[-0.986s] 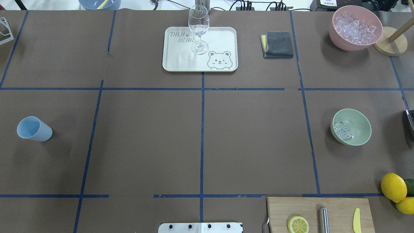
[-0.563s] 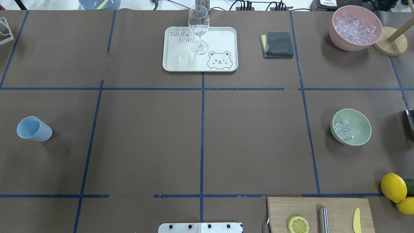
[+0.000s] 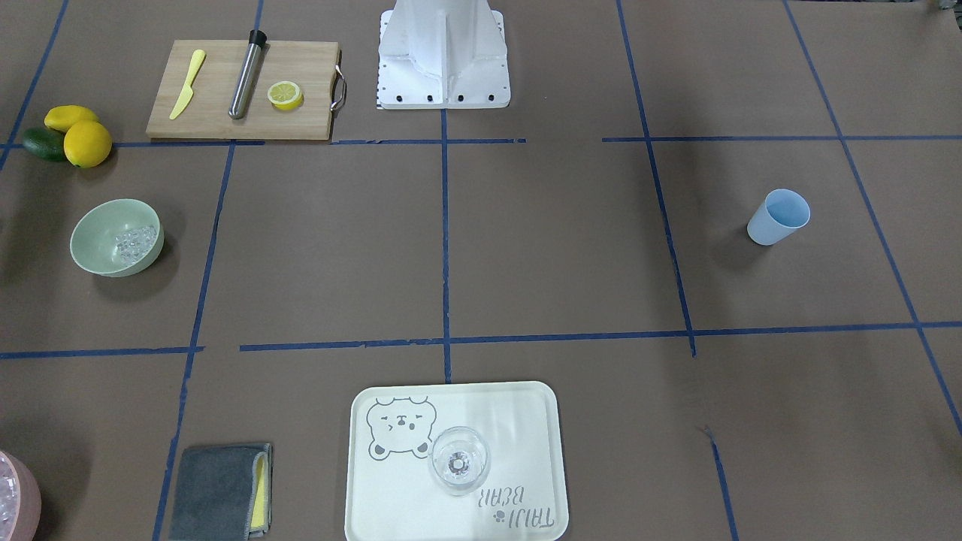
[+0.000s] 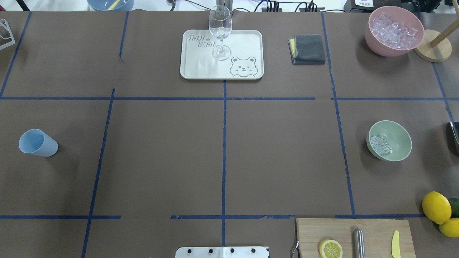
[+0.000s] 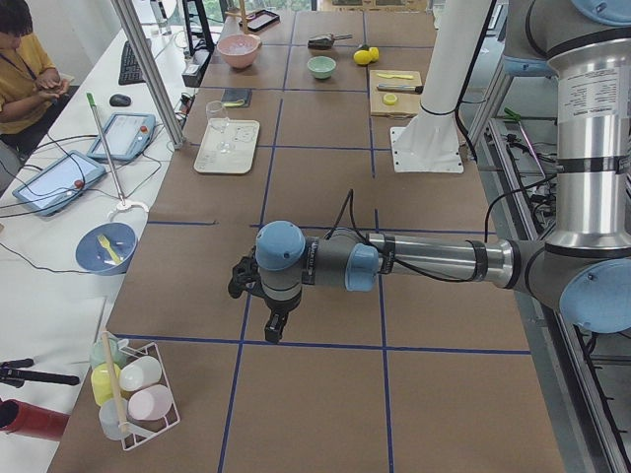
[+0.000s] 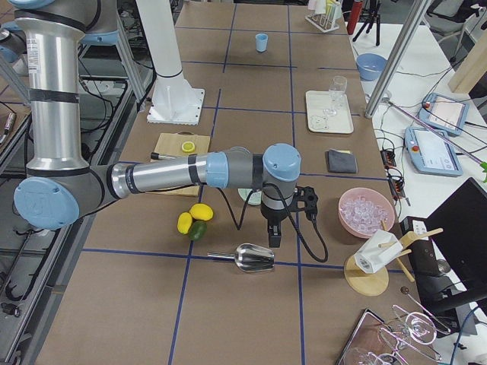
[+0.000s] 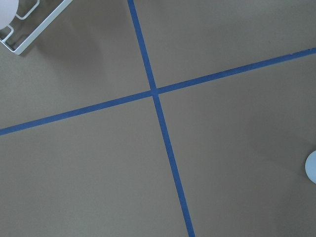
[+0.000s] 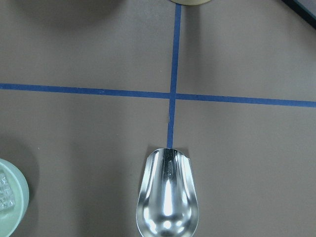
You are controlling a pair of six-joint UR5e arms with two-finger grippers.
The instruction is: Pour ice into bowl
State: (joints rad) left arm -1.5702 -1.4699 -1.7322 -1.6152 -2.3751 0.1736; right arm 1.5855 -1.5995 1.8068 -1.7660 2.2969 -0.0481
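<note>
Overhead view: above robot base (image 4: 222, 252), looking forward-down on worktop (image 4: 161, 161). Front view opposite, mirrored (both share bear tray (image 4: 244, 43), sage-green bowl (image 4: 398, 139)). Side views at worktop ends, farther back. Wrist views close, straight down; right shows metal scoop (image 8: 168, 197).

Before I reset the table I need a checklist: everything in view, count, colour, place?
bowl: 1, sage green, right side
pink bowl: 1, far right corner
ice: clear cubes, few in the bowl, heap in the pink bowl
cup: 1, pale blue, left side
tray: 1, cream, far centre
wine glass: 1, clear, on the tray
cloth: 1, grey, beside the tray
cutting board: 1, wood, near right
lemon half, rod, knife: 1 each, yellow, silver, yellow, on the board
lemons: 2, yellow, beside the board
green fruit: 1, by the lemons
scoop: 1, silver, right end
left pincer: over bare table, state unclear
right pincer: above the scoop, state unclear
</note>
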